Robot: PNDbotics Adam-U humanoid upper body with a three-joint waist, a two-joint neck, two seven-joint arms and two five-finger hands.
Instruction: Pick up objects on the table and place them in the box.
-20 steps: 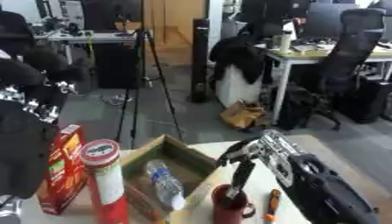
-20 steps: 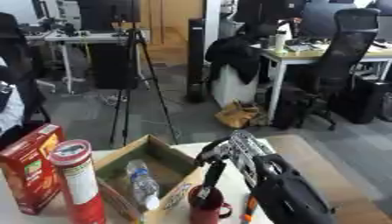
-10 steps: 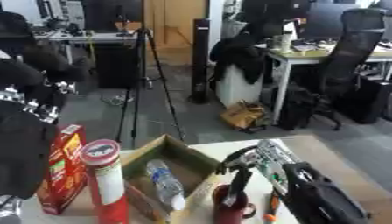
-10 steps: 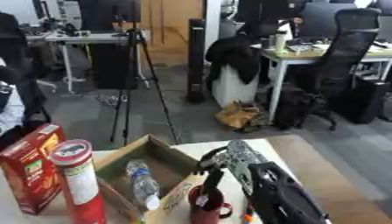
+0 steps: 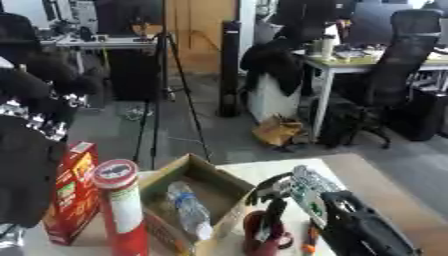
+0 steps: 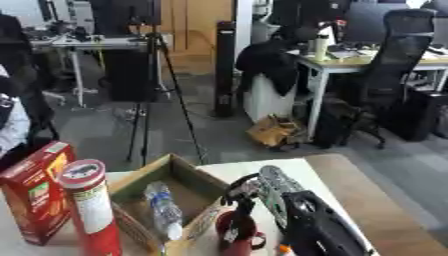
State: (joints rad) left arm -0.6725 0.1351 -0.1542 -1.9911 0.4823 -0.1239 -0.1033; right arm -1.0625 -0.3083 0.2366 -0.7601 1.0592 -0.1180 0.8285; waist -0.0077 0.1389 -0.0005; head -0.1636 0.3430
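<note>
A: Right hand [image 5: 293,192], lower centre-right of frame. Black-and-silver fingers curled downward over the dark red mug [image 5: 265,239]; the fingertips hang above or inside the mug's mouth. Cannot tell whether they actually pinch the rim. A black finger or handle-like shape drops into the mug.

B: Pose of the arm?

A: Black forearm comes in from the lower right corner, rising toward centre, wrist bent so the fingers point left and down. Hand sits just beside the near right corner of the open brown cardboard box [image 5: 203,176].

B: Contents of the box?

A: A clear plastic water bottle with a blue label [image 5: 187,208] lies inside, lengthwise along the floor of the box. The mug stands outside, touching or nearly touching the box's right wall, low in frame.

B: Left side?

A: Tall red cylindrical snack can with a pale lid [image 5: 122,208] stands upright at lower left, just in front of the box's left corner. A red cardboard carton [image 5: 70,192] stands beside it, further left. All on the white tabletop [image 6: 271,170].

B: Differences between the eyes?

A: Left eye shows a small orange object [image 5: 310,239] on the table between mug and forearm; right eye shows only a sliver at the bottom edge. Left eye also has a large black mass along the left edge, probably the left arm; no left hand is readable there. Right eye shows the carton's front face more fully.
</note>
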